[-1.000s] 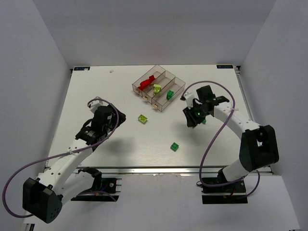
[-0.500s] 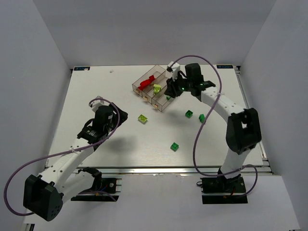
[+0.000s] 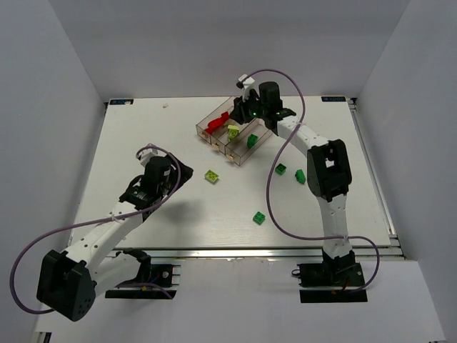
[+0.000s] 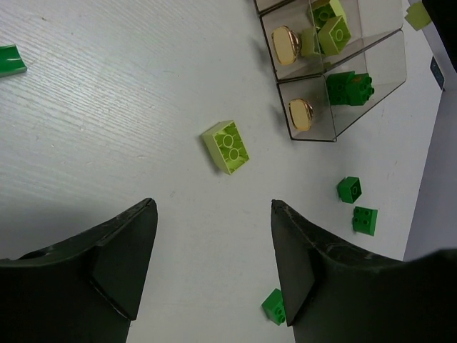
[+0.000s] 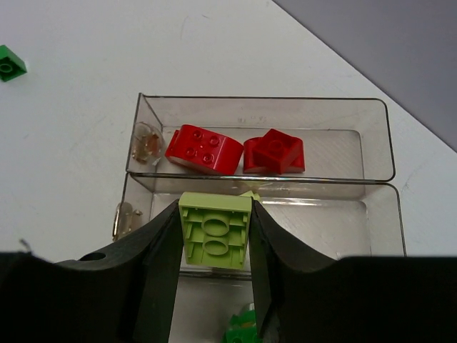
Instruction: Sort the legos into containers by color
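- right claw (image 5: 213, 250) clamped on a pale yellow-green lego (image 5: 214, 229), underside facing the wrist camera, held above the middle compartment of the containers (image 5: 389, 153); that compartment takes this colour, so a drop looks due
- red legos (image 5: 203, 148) lie in the compartment on one side, a dark green lego (image 4: 348, 87) on the other: one colour each
- left claw (image 4: 214, 264) jaws apart, empty, above the desk (image 4: 107, 107), facing a loose yellow-green brick (image 4: 227, 146), probably its next pick
- four dark green bricks (image 4: 349, 189) loose on desk, unsorted
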Robot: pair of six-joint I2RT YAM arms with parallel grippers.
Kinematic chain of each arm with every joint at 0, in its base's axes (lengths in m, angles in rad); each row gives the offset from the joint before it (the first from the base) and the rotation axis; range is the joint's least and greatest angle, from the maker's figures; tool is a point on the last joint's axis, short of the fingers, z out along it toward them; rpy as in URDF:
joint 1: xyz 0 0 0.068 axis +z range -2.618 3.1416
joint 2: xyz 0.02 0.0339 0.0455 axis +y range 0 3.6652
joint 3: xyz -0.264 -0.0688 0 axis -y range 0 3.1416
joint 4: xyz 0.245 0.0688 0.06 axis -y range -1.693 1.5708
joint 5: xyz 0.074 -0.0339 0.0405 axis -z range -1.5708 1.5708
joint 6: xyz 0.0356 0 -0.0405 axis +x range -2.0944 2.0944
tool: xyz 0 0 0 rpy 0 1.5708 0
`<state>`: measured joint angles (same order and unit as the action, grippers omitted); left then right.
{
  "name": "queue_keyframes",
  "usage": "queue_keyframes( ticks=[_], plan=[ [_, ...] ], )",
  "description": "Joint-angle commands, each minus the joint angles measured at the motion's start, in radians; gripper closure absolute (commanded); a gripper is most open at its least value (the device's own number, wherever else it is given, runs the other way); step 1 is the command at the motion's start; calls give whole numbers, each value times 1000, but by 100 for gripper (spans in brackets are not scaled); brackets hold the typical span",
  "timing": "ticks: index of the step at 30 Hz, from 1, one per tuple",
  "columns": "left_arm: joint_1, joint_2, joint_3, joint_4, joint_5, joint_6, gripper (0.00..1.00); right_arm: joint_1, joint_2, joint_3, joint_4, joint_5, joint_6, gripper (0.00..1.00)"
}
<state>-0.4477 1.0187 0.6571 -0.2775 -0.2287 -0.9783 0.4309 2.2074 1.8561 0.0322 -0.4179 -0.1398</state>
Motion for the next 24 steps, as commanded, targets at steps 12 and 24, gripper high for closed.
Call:
queue_keyframes(
  ticks=[12, 24],
  plan=[
    [1, 53, 21, 57, 45, -16, 26, -3, 106, 77, 123, 67, -47, 68],
    [1, 73, 16, 86, 74, -25, 24, -9, 101, 51, 127, 73, -104, 27]
  ],
)
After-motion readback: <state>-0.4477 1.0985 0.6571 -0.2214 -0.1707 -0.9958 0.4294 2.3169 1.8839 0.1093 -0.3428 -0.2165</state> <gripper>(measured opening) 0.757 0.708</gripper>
